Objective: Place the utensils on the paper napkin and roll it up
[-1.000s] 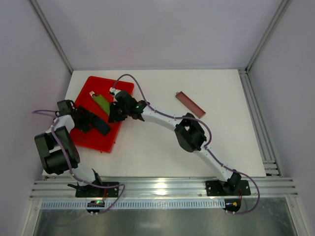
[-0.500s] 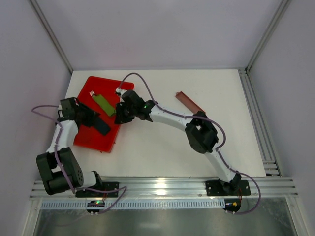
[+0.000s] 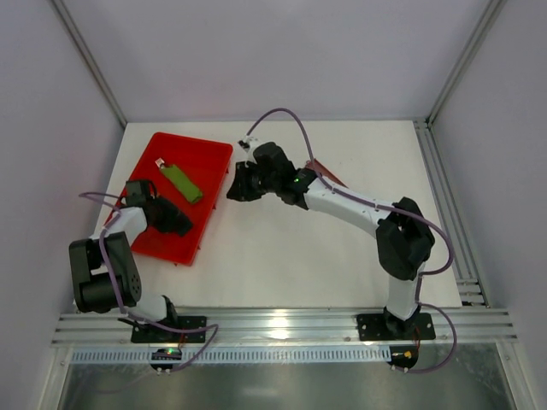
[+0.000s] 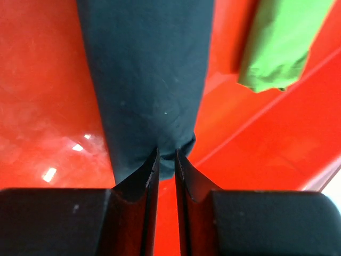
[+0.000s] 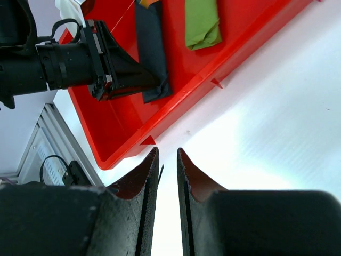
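open table (image 3: 282, 256) right of red tray (image 3: 209, 154); tray wall bars low passage.

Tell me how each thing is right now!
Folded black paper napkin: lying in the tray, end pinched.
Red rectangular plastic tray: flat on the white table.
Folded green piece: lying in the tray, untouched.
Left gripper: jaws shut on the napkin's end.
Right gripper: jaws nearly shut, empty, above the table.

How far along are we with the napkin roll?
Done: nothing evident; the napkin lies as a narrow strip in the red tray, no utensils clearly visible. In hand: left gripper pinches its end; right gripper empty. Left: loading utensils, rolling.
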Available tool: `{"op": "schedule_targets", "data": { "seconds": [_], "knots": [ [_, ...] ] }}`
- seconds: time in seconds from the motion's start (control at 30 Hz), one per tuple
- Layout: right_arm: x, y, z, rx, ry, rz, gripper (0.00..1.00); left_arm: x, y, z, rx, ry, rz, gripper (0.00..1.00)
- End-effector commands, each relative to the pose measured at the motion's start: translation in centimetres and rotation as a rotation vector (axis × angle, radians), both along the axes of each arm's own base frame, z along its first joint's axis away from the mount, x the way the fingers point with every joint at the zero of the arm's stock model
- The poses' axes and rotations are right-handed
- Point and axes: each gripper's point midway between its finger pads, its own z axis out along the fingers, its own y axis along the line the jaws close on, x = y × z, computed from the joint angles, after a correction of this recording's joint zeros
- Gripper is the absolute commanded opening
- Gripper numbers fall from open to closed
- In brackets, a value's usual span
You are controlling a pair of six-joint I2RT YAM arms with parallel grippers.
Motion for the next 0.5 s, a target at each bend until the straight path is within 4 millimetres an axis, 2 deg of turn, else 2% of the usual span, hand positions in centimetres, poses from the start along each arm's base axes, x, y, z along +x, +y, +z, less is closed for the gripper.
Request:
{"op": "schedule_targets", "data": {
  "seconds": [0.0,0.07,0.13,0.17,0.2,0.23,0.3,0.33,0.37,0.4,0.43,0.47],
  "knots": [
    [0.4,-0.8,3.1,0.058,-0.072,-0.024,0.22,0.8,0.5,-0.1,0.028,-0.019,-0.002,0.16],
    [0.6,-1.3,3.4,0.058,-0.07,-0.033,0.22,0.9,0.5,0.4,0.03,-0.031,-0.002,0.16],
    [0.7,-1.6,3.8,0.058,-0.076,-0.033,0.22,1.4,0.6,2.0,0.037,-0.06,-0.01,0.2],
    [0.7,-1.8,3.8,0.051,-0.071,-0.032,0.22,1.9,0.7,3.7,0.05,-0.105,-0.014,0.23],
    [0.7,-2.1,4.1,0.048,-0.074,-0.034,0.22,2.2,0.8,4.8,0.062,-0.129,-0.016,0.33],
    [0.6,-2.4,4.2,0.041,-0.078,-0.031,0.22,3.2,0.8,7.3,0.077,-0.176,-0.029,0.41],
    [0.7,-3.5,4.4,0.024,-0.076,-0.043,0.24,3.9,-0.3,10.3,0.117,-0.235,-0.105,0.51],
    [0.6,-4.4,5.0,0.02,-0.083,-0.055,0.32,4.7,-1.0,13.0,0.133,-0.277,-0.138,0.56],
    [0.5,-5.2,4.9,0.004,-0.076,-0.071,0.36,4.7,-2.7,13.8,0.148,-0.29,-0.208,0.62],
    [0.8,-6.3,5.1,-0.006,-0.083,-0.098,0.41,4.8,-4.1,15.1,0.143,-0.319,-0.26,0.99],
    [0.5,-7.4,6.6,0.007,-0.11,-0.12,0.49,4.7,-5.2,16.0,0.148,-0.342,-0.302,1.0],
    [0.7,-8.9,5.9,-0.027,-0.112,-0.171,0.66,5.0,-5.6,17.4,0.159,-0.379,-0.316,1.0]
  ]
}}
